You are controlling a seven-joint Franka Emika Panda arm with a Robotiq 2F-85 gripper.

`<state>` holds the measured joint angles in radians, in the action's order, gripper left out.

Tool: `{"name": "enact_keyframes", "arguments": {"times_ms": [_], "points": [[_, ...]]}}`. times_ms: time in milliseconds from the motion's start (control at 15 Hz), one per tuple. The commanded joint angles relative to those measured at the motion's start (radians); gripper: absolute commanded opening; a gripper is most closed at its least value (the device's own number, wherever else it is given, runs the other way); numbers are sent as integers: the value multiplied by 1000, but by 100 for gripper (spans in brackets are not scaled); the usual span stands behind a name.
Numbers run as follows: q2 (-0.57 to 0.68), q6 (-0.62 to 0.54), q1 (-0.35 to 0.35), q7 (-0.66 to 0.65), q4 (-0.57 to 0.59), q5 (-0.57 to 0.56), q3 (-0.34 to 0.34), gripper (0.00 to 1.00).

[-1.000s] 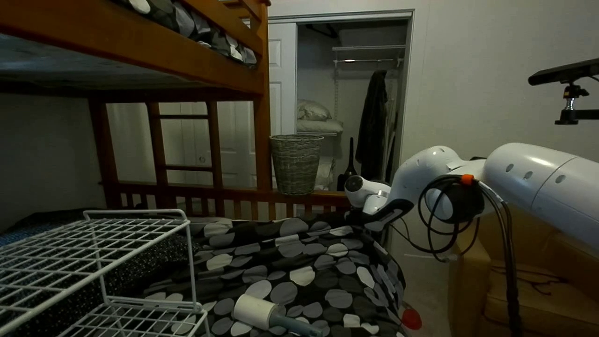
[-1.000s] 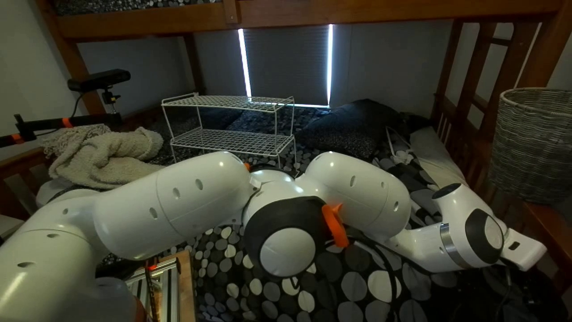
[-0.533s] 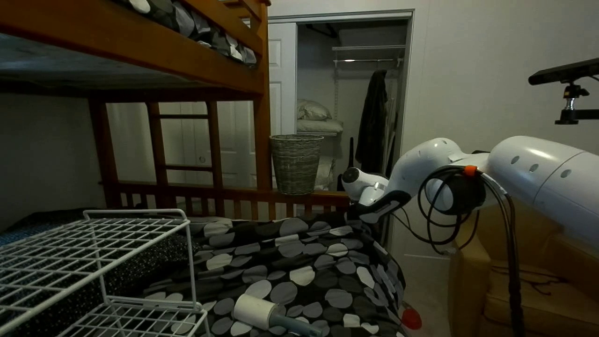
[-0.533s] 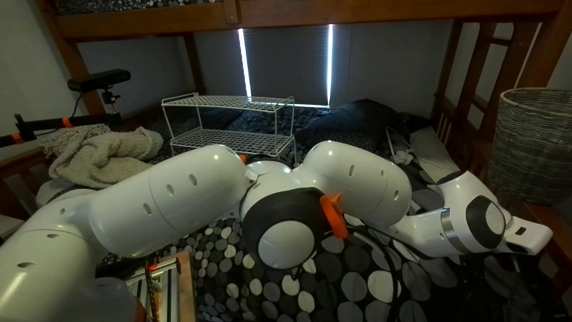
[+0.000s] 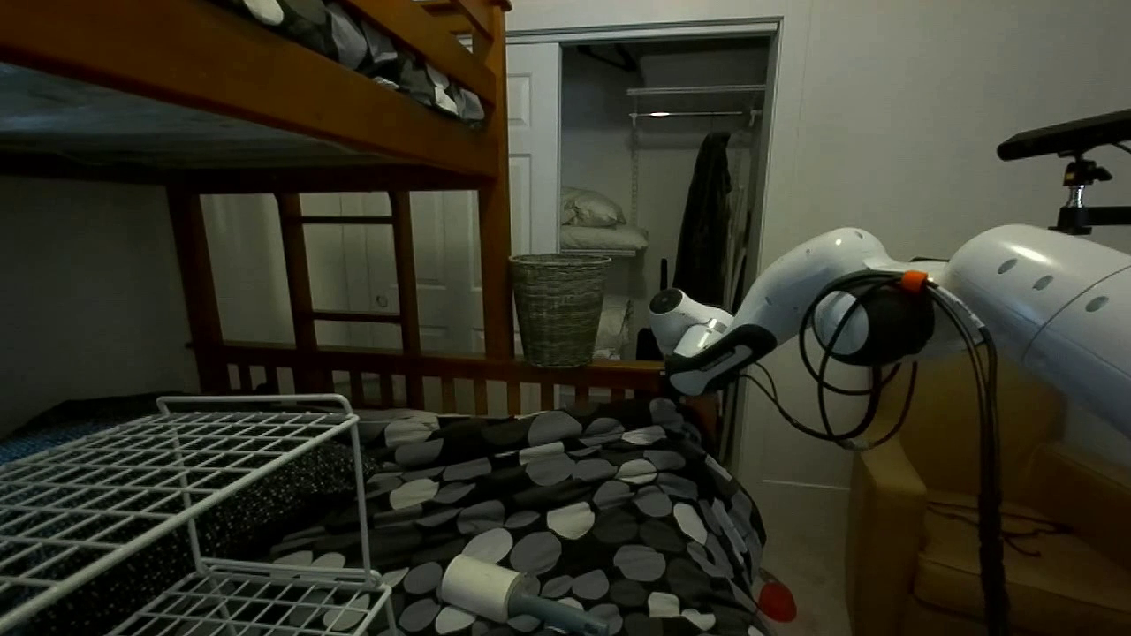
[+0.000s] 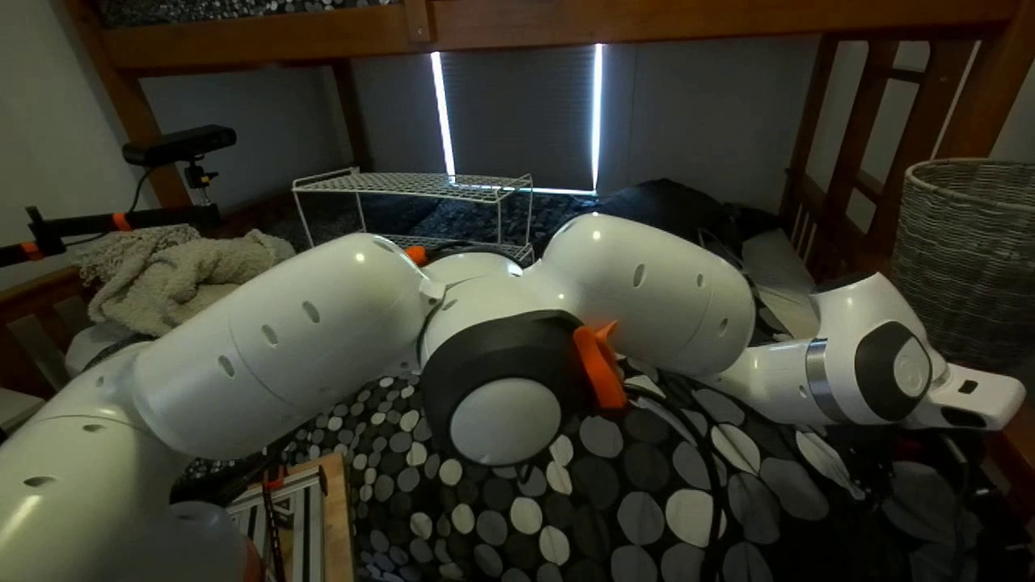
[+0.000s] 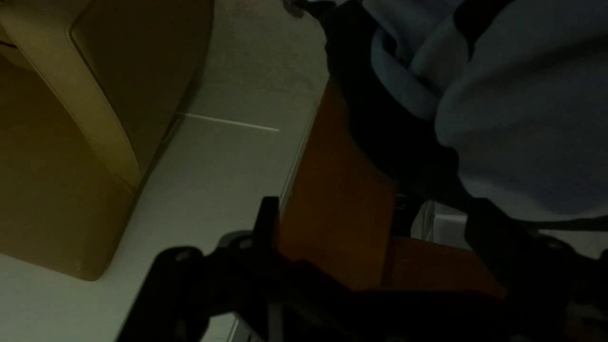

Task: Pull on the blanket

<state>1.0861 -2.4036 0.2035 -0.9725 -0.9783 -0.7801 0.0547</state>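
The blanket [image 5: 570, 521], black with grey and white rounded spots, lies over the lower bunk and drapes down at the bed's end. It also shows under and beside the arm in an exterior view [image 6: 525, 513] and fills the upper right of the wrist view [image 7: 532, 123]. My gripper [image 7: 375, 206] is open, with its fingers wide apart at the bottom of the wrist view. The wooden bed frame shows between the fingers, with no cloth held. The right finger overlaps the blanket's dark edge; I cannot tell whether they touch. In both exterior views the fingers are dark and hard to make out.
A wicker basket [image 5: 561, 309] stands on the wooden bed rail [image 7: 332, 199] near the wrist. A white wire rack [image 5: 265, 459] and a lint roller [image 5: 482, 587] are on the bed. A yellow armchair [image 7: 95, 118] stands beside the bed's end. Cables [image 5: 831, 424] hang from the arm.
The arm and gripper have risen, with the wrist now higher above the bed's end corner. More of the bed post and blanket edge below it shows. The blanket's main part looks unmoved.
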Motion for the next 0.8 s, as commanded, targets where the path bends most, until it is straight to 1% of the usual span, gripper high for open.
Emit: {"name": "enact_keyframes", "arguments": {"times_ms": [0, 67, 267, 467, 600, 733], "points": [[-121, 78, -13, 156, -143, 143, 24, 100], [-144, 101, -9, 211, -162, 190, 16, 100], [-216, 172, -37, 328, -216, 330, 57, 100], [-284, 234, -81, 361, -261, 399, 117, 100], [-335, 254, -100, 376, -298, 426, 136, 100], [-387, 263, -125, 363, -339, 438, 152, 100]]}}
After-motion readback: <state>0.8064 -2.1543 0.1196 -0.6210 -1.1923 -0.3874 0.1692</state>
